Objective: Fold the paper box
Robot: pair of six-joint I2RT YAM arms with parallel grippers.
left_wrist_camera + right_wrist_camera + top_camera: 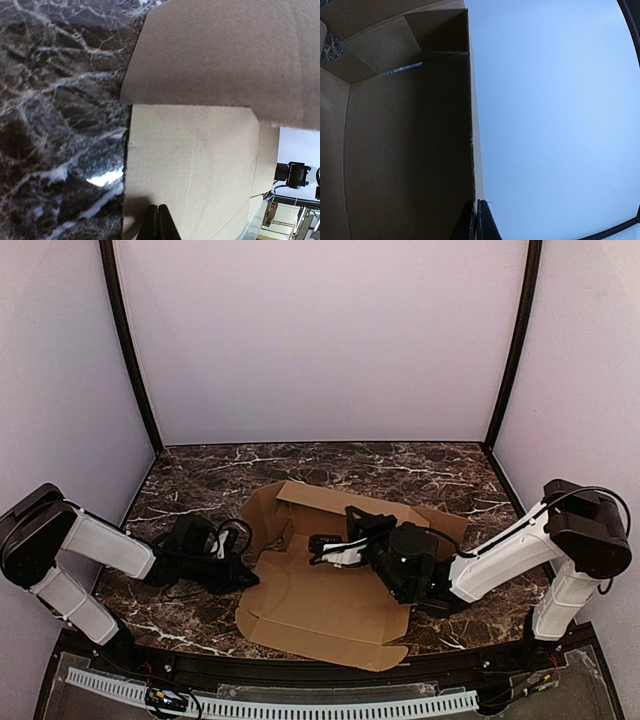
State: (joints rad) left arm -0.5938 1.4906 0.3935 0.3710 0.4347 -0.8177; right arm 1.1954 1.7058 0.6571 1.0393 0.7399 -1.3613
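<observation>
Brown paper box (320,600) lies half-formed in the middle of the marble table (200,480), under and around both claws. Its rear wall (330,502) and one side wall (262,515) stand up, while the front flap (320,640) lies flat.

The right claw (322,545) hangs over the box floor with the rear wall just beyond it. Its fingers are pressed together. In the wrist view the top edge of a raised wall runs straight to the fingertips (481,222); whether cardboard is caught between them cannot be told.

The left claw (248,578) sits low at the box's edge, below the raised side wall. Its fingers (162,225) are pressed together too, with the tips over the cardboard right at its border and bare marble just beside them.
</observation>
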